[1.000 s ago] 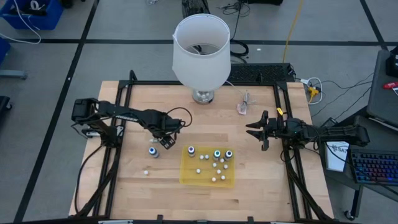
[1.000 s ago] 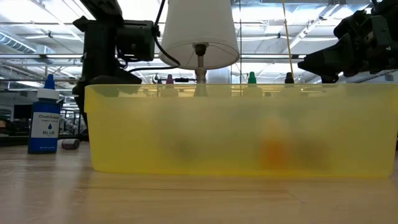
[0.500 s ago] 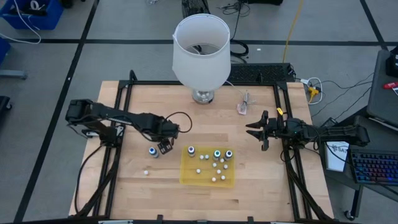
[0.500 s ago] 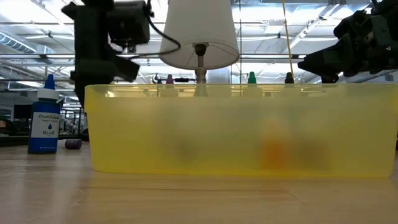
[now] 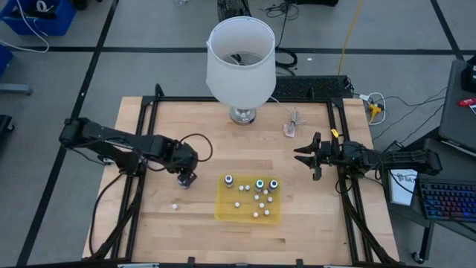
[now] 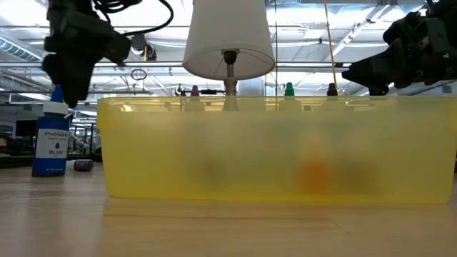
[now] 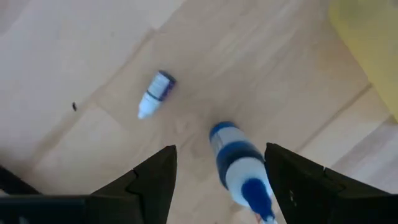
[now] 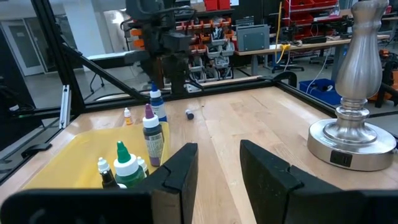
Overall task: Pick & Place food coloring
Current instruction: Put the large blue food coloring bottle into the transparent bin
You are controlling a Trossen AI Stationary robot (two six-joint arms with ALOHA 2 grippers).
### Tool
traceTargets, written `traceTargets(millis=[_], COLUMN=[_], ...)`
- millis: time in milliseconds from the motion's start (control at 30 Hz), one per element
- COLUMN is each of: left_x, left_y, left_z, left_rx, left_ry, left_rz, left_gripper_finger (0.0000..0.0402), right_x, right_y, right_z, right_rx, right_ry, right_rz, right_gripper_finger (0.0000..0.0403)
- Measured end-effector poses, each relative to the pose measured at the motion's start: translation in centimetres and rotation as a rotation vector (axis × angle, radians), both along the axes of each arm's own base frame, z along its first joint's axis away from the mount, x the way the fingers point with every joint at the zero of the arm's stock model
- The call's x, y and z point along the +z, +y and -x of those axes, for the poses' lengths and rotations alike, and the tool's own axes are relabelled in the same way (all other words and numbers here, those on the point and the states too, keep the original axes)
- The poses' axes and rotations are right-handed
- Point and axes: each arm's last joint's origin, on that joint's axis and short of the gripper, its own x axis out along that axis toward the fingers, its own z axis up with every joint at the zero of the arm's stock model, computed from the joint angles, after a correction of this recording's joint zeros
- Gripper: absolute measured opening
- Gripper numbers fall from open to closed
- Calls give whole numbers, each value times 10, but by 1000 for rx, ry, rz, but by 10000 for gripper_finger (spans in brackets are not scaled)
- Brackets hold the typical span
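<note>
the pick is in hand — the left gripper (image 7: 217, 171) hangs directly over the small blue-bodied, white-capped food coloring bottle (image 7: 239, 171), fingers spread to either side, grasping nothing. the bottle stands upright on the wooden table (image 5: 312, 193) just beside the yellow plastic tray (image 5: 275, 217). next, likely: lower and close squarely on it. the right gripper (image 5: 306, 158) waits part-open, empty, well apart.

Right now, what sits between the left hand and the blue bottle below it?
Nothing: in the left wrist view the open left hand hangs directly over the blue bottle.
</note>
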Motion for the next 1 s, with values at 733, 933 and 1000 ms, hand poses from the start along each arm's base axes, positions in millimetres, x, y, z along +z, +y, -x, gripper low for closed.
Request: traceTargets(millis=[733,933,1000], left_x=[-17,-31,-34], left_y=[-39,-41,-42], left_z=[-5,-13,-14], left_rx=[-30,-41,-41], left_ry=[34,91,102], left_rz=[-44,-62,-65], left_gripper_finger=[241,241,241], right_x=[0,0,0], right_y=[0,0,0], right_z=[0,0,0], right_rx=[0,0,0], right_ry=[0,0,0], right_rz=[0,0,0], right_gripper_finger=[112,112,112])
